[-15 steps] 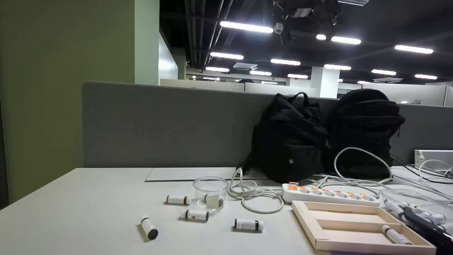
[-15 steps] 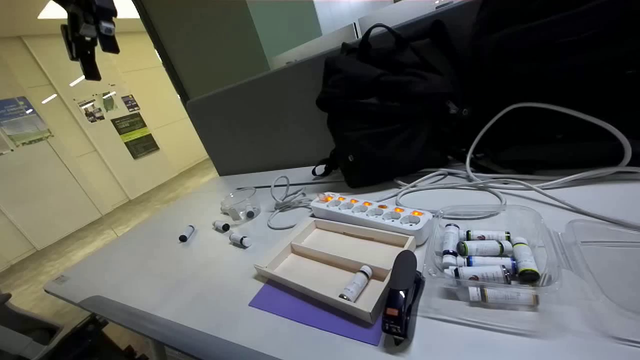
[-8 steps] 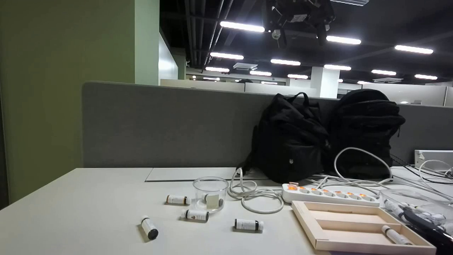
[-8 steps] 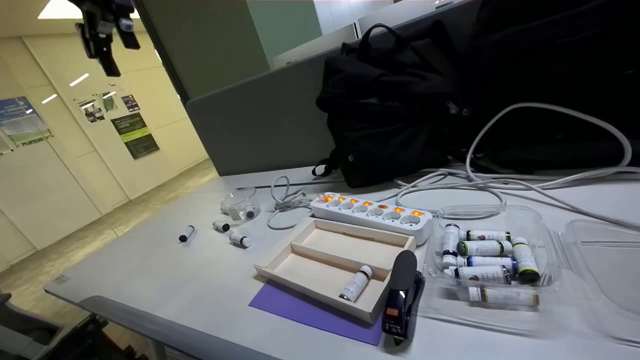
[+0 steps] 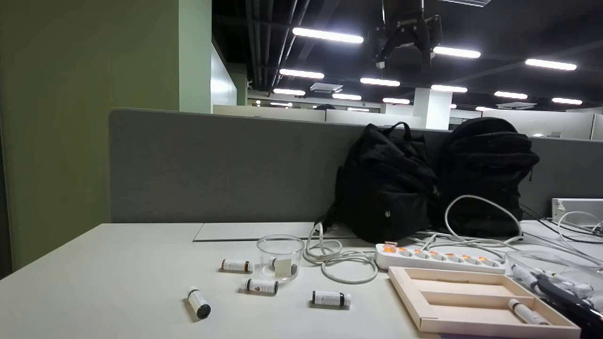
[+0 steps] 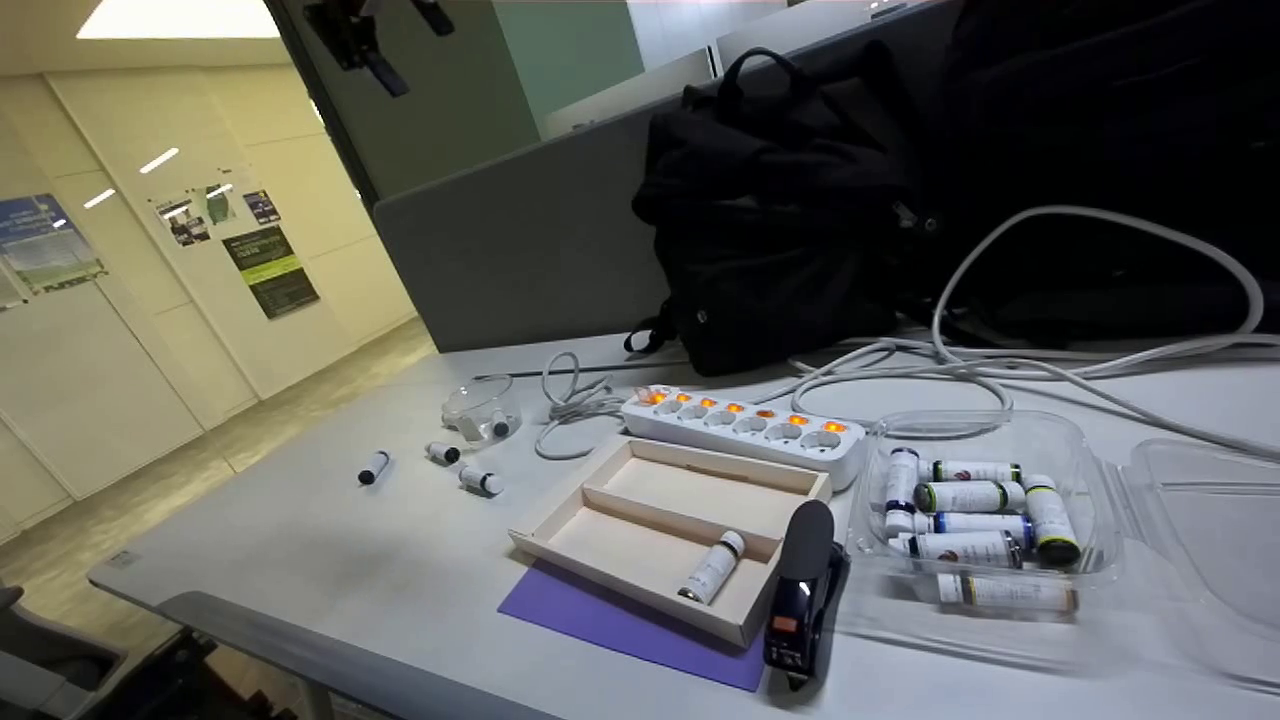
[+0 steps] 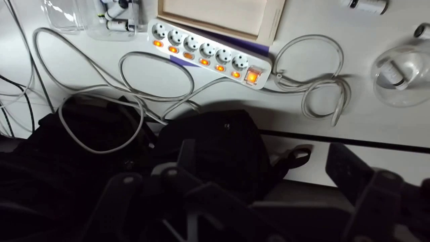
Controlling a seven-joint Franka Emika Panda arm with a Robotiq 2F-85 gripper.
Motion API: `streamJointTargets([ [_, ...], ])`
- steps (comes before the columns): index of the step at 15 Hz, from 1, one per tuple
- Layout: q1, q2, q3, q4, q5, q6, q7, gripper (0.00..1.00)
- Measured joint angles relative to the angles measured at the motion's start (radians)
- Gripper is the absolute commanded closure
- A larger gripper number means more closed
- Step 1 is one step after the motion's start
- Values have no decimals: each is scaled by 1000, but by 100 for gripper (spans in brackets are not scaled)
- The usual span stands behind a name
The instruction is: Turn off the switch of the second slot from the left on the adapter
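Nearest in the wrist view: the claw (image 7: 265, 156), dark fingers spread well apart, nothing between them. In both exterior views it hangs high, well apart from everything on the tabletop (image 6: 420, 570); the height presumably leaves a free run over what lies below.

Toward the near side in an exterior view: purple sheet (image 6: 620, 622), thin, matte, poking from beneath a shallow pale wooden tray (image 6: 610, 540). White-labelled bottle (image 6: 712, 568) lies in the tray's nearer compartment, where walls should check its rolling. Just beside: black stapler (image 6: 803, 590), by its look.

Behind the tray, the adapter (image 6: 740, 435): long, smooth white plastic. Six round sockets (image 7: 207, 49), each with a small orange switch (image 7: 204, 62); larger main switch (image 7: 252, 76) at one end. Switch row runs along the edge away from the tray, so I'd bring a fingertip down there. Counting from either end, the second socket's switch glows: judged still to do.

Farther: pale cable (image 6: 1090, 211) in springy loops; two soft black backpacks (image 5: 388, 188), seemingly slumped against a grey, fabric-like partition (image 5: 212, 169).
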Motion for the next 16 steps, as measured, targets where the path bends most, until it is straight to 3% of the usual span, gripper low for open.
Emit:
streamJointTargets([
  [4, -57, 97, -109, 55, 75, 89, -128, 0],
  [7, -95, 206, -176, 140, 273, 56, -319, 0],
  [10, -107, 262, -191, 213, 334, -74, -357, 0],
  [16, -100, 264, -188, 228, 336, -94, -357, 0],
])
